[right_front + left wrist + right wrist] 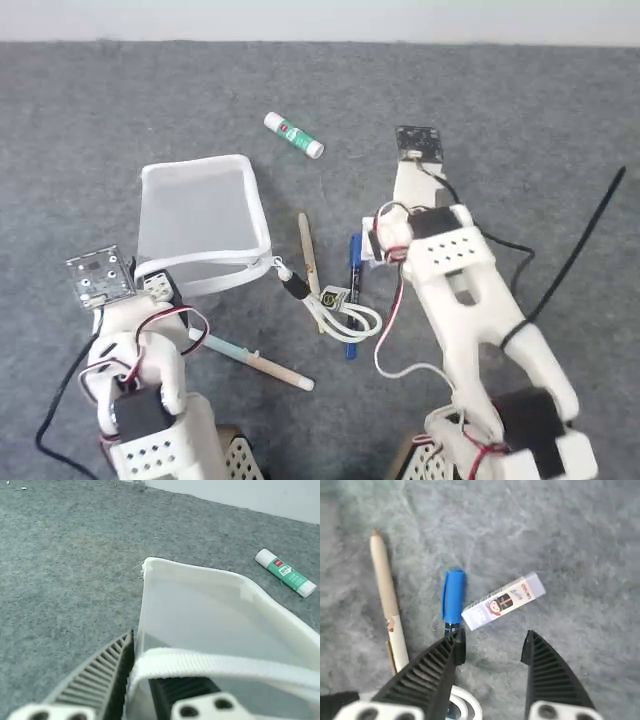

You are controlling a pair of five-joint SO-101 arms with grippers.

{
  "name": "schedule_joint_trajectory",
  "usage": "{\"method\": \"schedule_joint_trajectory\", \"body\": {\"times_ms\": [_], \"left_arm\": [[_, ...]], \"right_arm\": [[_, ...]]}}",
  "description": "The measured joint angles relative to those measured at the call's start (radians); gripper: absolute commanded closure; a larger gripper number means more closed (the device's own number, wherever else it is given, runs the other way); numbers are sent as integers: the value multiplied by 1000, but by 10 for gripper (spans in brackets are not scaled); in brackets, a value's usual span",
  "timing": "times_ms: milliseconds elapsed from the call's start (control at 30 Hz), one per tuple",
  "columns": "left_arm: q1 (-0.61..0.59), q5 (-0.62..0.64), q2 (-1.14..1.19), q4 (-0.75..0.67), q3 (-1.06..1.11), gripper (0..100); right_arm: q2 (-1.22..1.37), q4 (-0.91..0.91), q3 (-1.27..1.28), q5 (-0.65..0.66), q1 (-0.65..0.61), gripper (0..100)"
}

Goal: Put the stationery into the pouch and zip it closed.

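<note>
Your left gripper is clamped on the near rim of the white mesh pouch. One finger is outside the wall and the other inside, with the zip band pinched between them. The pouch sits unzipped on the grey mat with its zip edge toward the arms.

Your right gripper hangs partly open and holds nothing, just short of the eraser. The eraser lies tilted, one end touching the cap of the blue pen. A beige pen lies alongside the blue one, near it but apart.

From above, a white cord loop running from the zip pull lies across the lower ends of both pens, crowding the space between pouch and right arm. A teal pen lies slantwise between the two arm bases.

The glue stick rests well apart, beyond the pouch's far right corner, with open mat on every side. Bare mat also stretches beyond the pouch and out past the right arm.
</note>
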Motion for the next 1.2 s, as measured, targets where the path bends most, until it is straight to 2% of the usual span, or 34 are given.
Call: {"method": "schedule_joint_trajectory", "body": {"times_ms": [367, 633, 933, 1000, 1133, 1200], "left_arm": [[0, 0, 0, 0, 0, 991], [0, 0, 0, 0, 0, 990], [0, 0, 0, 0, 0, 990], [0, 0, 0, 0, 0, 990], [0, 0, 0, 0, 0, 990], [0, 0, 0, 0, 0, 990]], "right_arm": [[222, 0, -109, -18, -2, 821], [388, 0, -222, -18, 81, 821], [519, 21, -359, -18, 81, 828], [525, 49, -377, -18, 81, 863], [525, 64, -382, -21, 84, 998], [525, 75, -385, -21, 89, 979]]}}
